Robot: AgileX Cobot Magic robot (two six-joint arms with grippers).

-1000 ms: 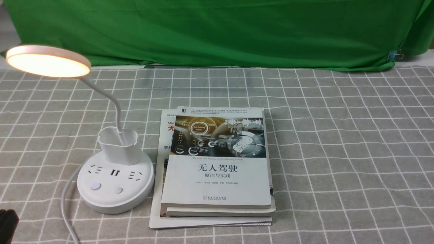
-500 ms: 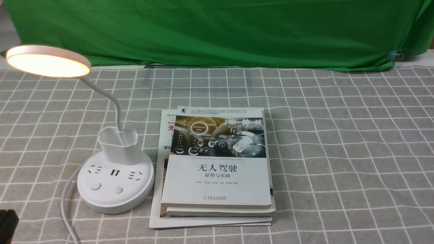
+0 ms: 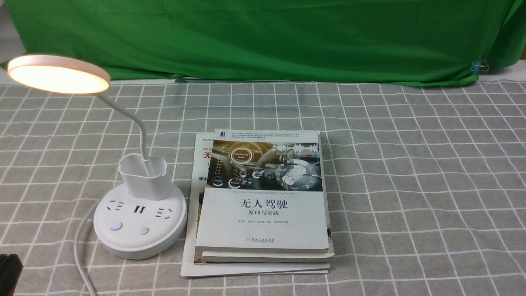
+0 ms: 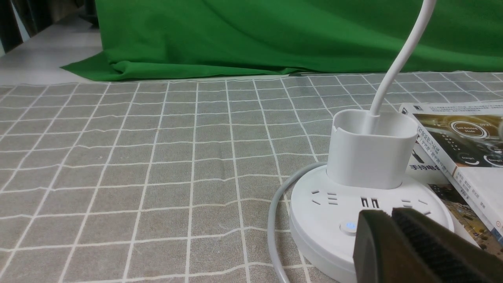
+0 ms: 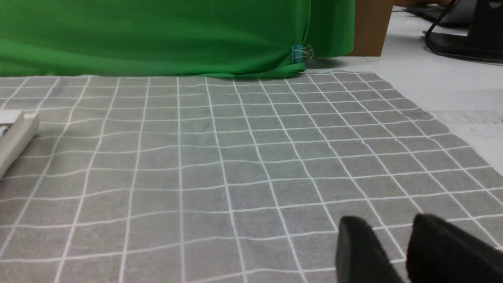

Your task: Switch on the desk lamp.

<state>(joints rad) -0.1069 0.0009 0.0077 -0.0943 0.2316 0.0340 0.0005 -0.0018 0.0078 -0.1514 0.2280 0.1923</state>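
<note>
Ahead and to the right of the left gripper [image 4: 387, 214], its empty jaws closed together, we see the lamp [image 3: 139, 222], lit, neck upright; this arm is nearer, and we judge retreat alone remains.

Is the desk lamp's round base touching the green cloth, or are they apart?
Apart: in the front view, a wide stretch of the grid-patterned tabletop shows between the lamp's base and the green cloth.

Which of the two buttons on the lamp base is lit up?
The left one of the two, as the front view shows it: that button glows bluish-white, while the right button is plain white and unlit.
</note>
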